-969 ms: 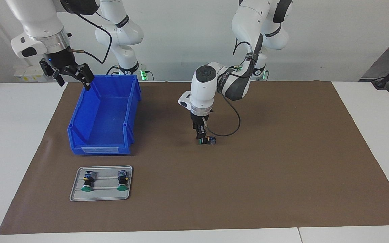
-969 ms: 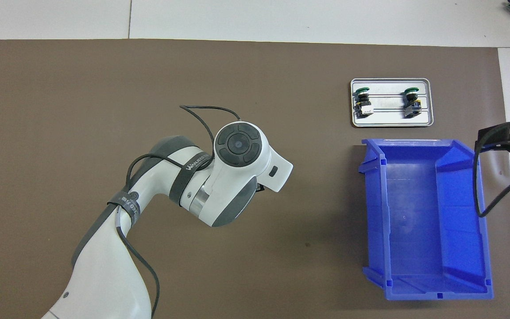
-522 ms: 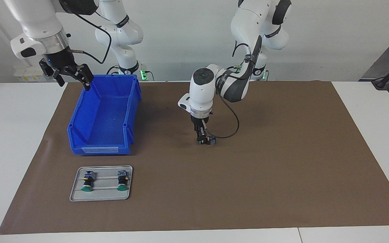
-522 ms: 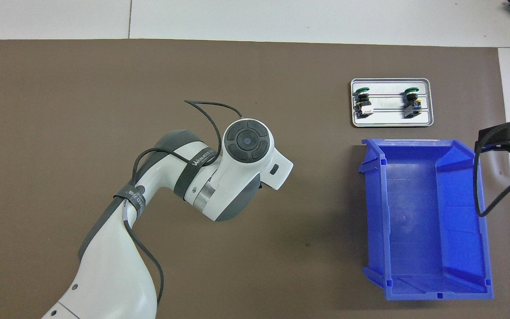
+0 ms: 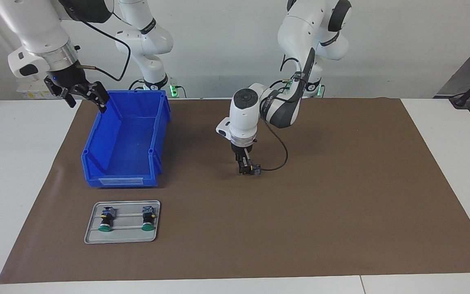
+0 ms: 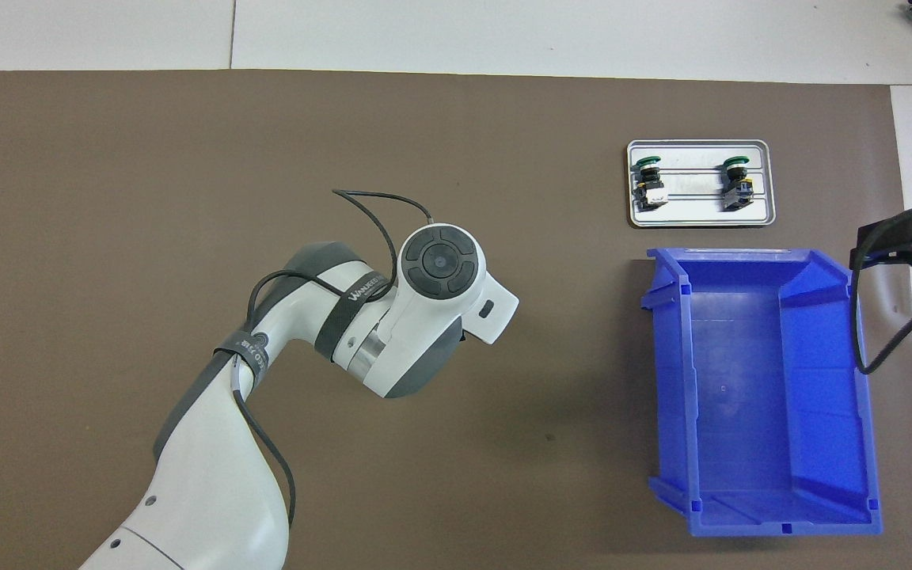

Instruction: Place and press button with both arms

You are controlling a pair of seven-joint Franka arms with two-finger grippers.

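Reaching down to the button (image 5: pixel 253 169) on the brown mat (image 5: pixel 341 183), well clear of the blue bin (image 5: pixel 127 139), my left hand (image 5: pixel 244 168) is half closed around its small hard plastic body. Placing has yet to start; pressing remains, and my right hand (image 5: pixel 80 92) waits wide open and empty above the bin's corner.

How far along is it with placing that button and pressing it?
Not yet picked up: the left gripper is part open around the button on the brown mat mid-table. Left: picking it up, setting it down and pressing it. The right gripper waits open over the blue bin rim. Two other buttons lie in the tray.
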